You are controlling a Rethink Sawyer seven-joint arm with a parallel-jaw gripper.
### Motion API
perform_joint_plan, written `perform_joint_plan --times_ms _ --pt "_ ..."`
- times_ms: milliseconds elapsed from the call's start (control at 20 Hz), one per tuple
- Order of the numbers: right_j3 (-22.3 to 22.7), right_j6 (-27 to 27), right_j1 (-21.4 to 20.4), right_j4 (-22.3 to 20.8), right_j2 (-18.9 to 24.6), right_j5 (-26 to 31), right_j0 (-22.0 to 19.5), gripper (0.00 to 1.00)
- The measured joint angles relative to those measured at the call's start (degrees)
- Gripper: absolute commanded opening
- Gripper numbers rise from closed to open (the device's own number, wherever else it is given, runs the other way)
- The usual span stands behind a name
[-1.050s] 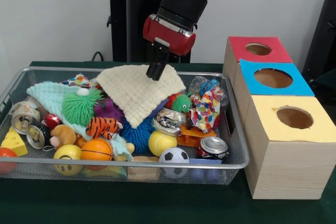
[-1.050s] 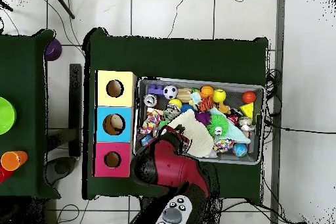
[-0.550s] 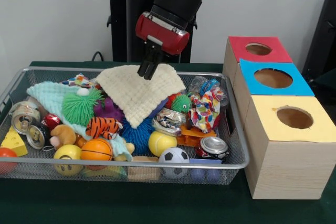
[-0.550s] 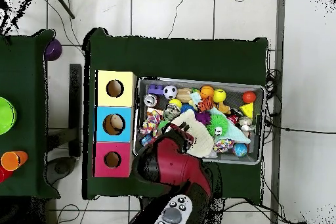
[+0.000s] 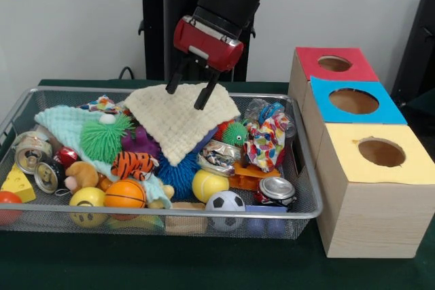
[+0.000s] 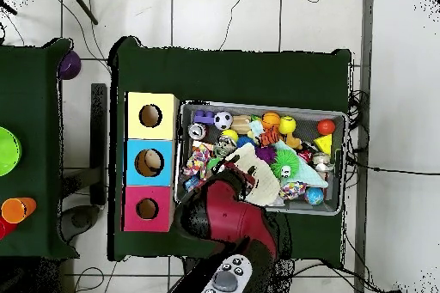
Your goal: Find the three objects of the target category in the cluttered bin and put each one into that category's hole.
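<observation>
My gripper (image 5: 187, 91) hangs open just over the far edge of a cream knitted cloth (image 5: 178, 123), both fingers over the cloth and nothing held. The cloth lies draped on top of the pile in the wire bin (image 5: 163, 214). Under and around it are a mint cloth (image 5: 64, 125), a patterned cloth (image 5: 266, 142), a soccer ball (image 5: 225, 203), a yellow ball (image 5: 209, 185), an orange ball (image 5: 124, 195) and a crushed can (image 5: 275, 190). In the overhead view the red arm (image 6: 225, 216) covers the gripper and part of the cream cloth (image 6: 260, 172).
Three wooden boxes with round holes stand beside the bin: red (image 5: 333, 64), blue (image 5: 353, 101), yellow (image 5: 380, 152). Two more cans (image 5: 30, 152), a green spiky ball (image 5: 105, 137) and a tiger plush (image 5: 132, 164) fill the bin's left half.
The fingers, pinched together at the cream cloth's far edge before, have spread open. The gripper also shifted slightly left. The cloth lies as it did.
</observation>
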Motion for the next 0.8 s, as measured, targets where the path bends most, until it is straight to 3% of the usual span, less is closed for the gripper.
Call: perform_joint_plan --times_ms 450,650,800 --pt "0.1 0.0 9.4 10.3 -10.1 -24.4 13.0 1.00" --pt "0.3 0.0 11.1 12.7 -12.0 -29.5 17.0 1.00" --pt "0.5 0.0 11.5 13.7 -12.6 -29.6 18.6 1.00"
